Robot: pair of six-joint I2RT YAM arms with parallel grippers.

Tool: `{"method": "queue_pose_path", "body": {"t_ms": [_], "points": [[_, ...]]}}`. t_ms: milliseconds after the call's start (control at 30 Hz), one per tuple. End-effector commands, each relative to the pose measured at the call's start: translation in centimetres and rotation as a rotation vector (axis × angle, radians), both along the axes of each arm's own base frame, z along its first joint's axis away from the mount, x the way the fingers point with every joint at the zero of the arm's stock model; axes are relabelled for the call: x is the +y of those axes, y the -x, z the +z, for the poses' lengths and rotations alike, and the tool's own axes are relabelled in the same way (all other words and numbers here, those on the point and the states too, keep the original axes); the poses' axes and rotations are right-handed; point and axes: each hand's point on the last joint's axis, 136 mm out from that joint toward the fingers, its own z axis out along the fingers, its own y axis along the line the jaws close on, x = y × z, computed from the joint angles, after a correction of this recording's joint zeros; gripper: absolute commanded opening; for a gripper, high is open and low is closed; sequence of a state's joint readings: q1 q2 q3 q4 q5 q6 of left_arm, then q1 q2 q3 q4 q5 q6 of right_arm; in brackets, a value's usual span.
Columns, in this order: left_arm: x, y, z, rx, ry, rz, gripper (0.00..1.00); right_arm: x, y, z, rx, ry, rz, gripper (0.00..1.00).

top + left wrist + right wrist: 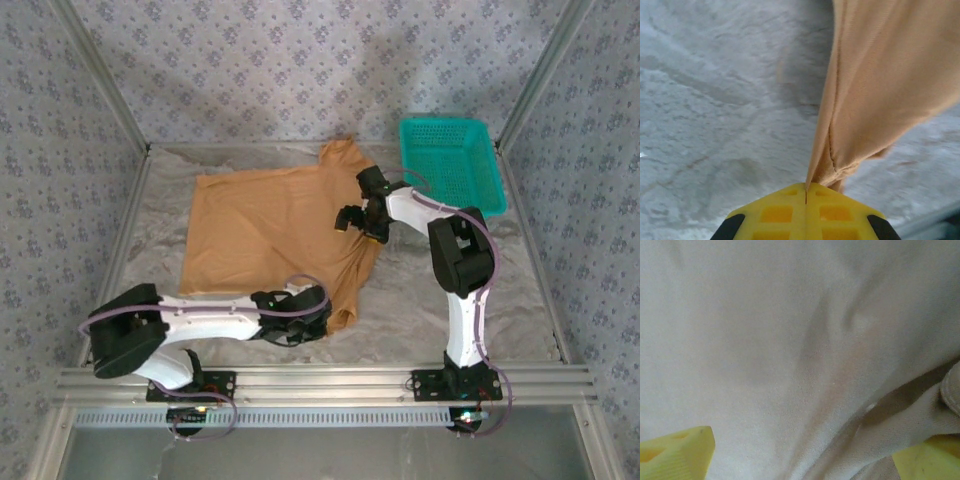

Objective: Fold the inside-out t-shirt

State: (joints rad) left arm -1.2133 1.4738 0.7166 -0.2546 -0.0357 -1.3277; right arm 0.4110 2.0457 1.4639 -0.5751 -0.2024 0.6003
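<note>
You have the inside-out t-shirt spread over the far-left part of the table; it is tan-orange and mostly flat, with one sleeve reaching toward the back wall; its right side is gathered into a ridge that runs down toward the near edge. The teal basket sits in the far right corner, near that upper sleeve but apart from it.

Your left gripper is clamped on the shirt's near-right corner; in the left wrist view the yellow fingertips meet with a pinch of fabric caught between them; the cloth leads away from the jaws in a taut, bunched fold above the grey, wrinkled table cover. From above, the left arm lies low along the near edge, reaching right to that corner.

Your right gripper is at the shirt's right edge, about halfway along its length; its jaws stand wide apart and are not closed on the cloth. In the right wrist view the two yellow fingertips sit at the lower corners with fabric between and beyond them; the cloth looks washed-out and pale in that camera; a rolled seam edge shows at the right, casting a dark crease. You cannot tell whether the fingers touch the fabric.
</note>
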Motion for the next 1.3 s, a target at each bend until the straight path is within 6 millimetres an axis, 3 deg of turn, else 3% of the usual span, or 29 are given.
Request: {"method": "queue_pose_path", "body": {"t_ms": [0, 133, 267, 400, 500, 633, 667, 767, 1033, 1100, 1200, 1267], "points": [[1.8, 0.8, -0.1, 0.018, -0.146, -0.040, 0.08, -0.6, 1.6, 0.8, 0.038, 0.037, 0.062, 0.93], [4.7, -0.9, 3.1, -0.088, -0.342, -0.094, 0.38, -0.9, 2.3, 5.0, -0.016, 0.041, 0.101, 0.95], [6.1, -3.5, 5.5, -0.121, -0.296, -0.062, 0.40, -2.0, 4.9, 8.2, -0.063, 0.045, 0.090, 0.96], [8.4, -8.4, 6.6, -0.125, -0.122, 0.054, 0.38, -4.3, 9.0, 8.5, -0.079, 0.057, 0.035, 0.94], [11.7, -12.7, 6.7, -0.129, -0.032, 0.178, 0.38, -5.7, 13.4, 5.9, -0.035, 0.051, -0.012, 0.83], [16.5, -17.5, 6.3, -0.106, 0.026, 0.320, 0.37, -4.6, 17.9, 3.7, -0.002, -0.005, -0.033, 0.49], [17.4, -18.3, 6.2, -0.101, 0.043, 0.343, 0.37, -3.9, 18.2, 3.5, -0.014, -0.024, -0.027, 0.44], [20.7, -20.3, 5.6, -0.072, 0.071, 0.421, 0.36, -2.6, 20.0, 2.4, 0.011, 0.002, 0.000, 0.41], [25.8, -22.6, 5.4, -0.060, 0.142, 0.565, 0.36, -1.1, 20.8, -0.6, 0.051, 0.080, 0.037, 0.40], [26.9, -22.9, 4.8, -0.047, 0.152, 0.603, 0.36, -1.3, 20.8, -1.4, 0.068, 0.103, 0.044, 0.32], [28.7, -22.9, 3.1, -0.017, 0.149, 0.658, 0.35, -2.0, 21.6, -2.0, 0.104, 0.138, 0.060, 0.10], [30.0, -22.8, 1.5, 0.011, 0.132, 0.692, 0.34, -3.0, 22.6, -1.8, 0.115, 0.162, 0.067, 0.05]]}}
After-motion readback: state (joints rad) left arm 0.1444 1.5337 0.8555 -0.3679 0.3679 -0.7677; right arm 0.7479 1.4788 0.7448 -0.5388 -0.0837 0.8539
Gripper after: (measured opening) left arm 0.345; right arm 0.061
